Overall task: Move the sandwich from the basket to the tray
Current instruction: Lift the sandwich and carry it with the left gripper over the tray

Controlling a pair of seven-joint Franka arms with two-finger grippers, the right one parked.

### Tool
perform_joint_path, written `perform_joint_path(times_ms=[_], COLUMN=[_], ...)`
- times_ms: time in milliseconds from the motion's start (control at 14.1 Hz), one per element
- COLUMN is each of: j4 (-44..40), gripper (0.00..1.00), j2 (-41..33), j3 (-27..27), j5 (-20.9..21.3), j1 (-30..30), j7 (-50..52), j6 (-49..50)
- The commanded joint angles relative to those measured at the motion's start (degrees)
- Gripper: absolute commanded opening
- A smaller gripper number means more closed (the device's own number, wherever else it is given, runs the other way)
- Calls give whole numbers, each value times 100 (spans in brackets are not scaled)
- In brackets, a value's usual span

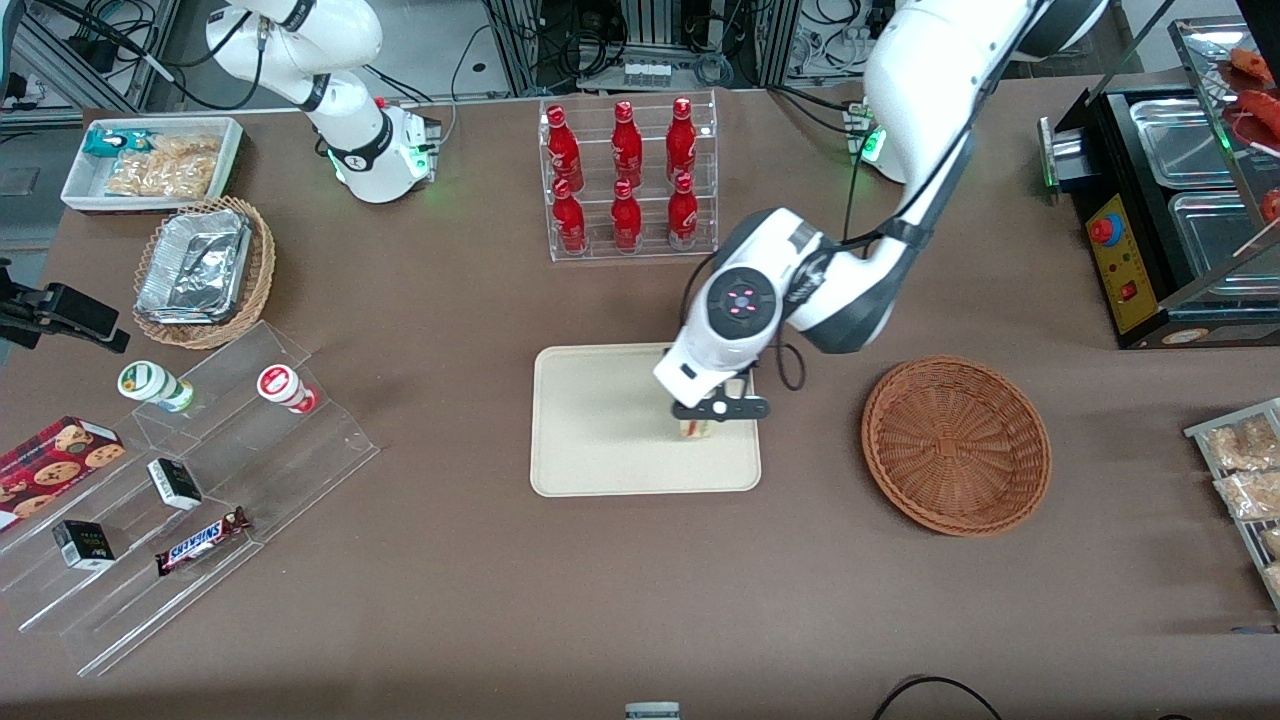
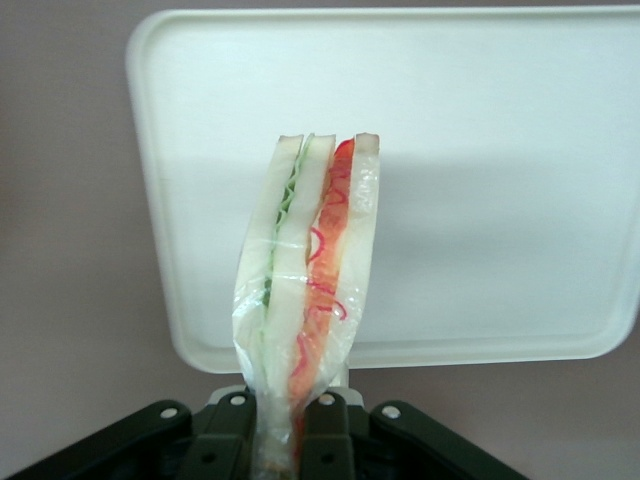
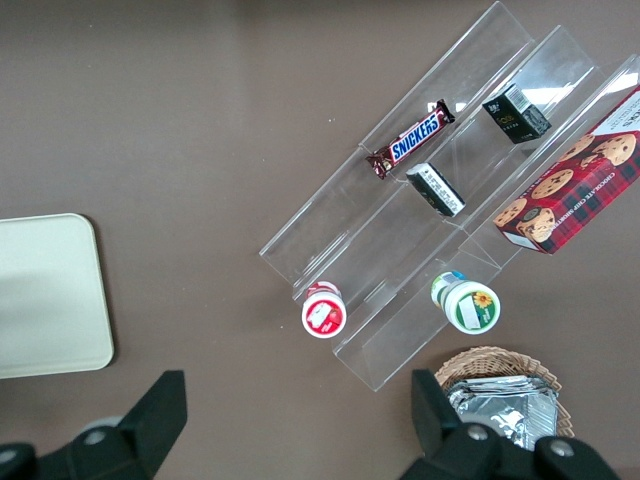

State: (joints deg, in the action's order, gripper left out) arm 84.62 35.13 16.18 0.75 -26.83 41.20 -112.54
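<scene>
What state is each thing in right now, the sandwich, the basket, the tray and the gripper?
sandwich: wrapped in clear film, held upright in the gripper over the tray.
basket: empty, sitting on the table beside the tray.
tray: flat on the table, nothing lying on its bare surface.
gripper: shut on the sandwich, well above the tray's edge nearest the basket.

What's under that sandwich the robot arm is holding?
The cream tray lies under the sandwich, which the gripper holds shut over it. Around the sandwich the tray is bare. The sandwich's lower edge does not touch the tray. The round basket holds nothing.
</scene>
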Motion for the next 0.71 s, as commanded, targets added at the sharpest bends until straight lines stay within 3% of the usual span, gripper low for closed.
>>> perform_joint_path(times_ms=[0,424,636], j4=[-736,-1316,-1466], gripper=[6,7,12], j2=[633,1328,1558], j3=[-62,-80,-71], j5=[371,908,1111], j1=[-392,-665,-710], j7=[675,1635,1812], j6=[-126,-198,-276])
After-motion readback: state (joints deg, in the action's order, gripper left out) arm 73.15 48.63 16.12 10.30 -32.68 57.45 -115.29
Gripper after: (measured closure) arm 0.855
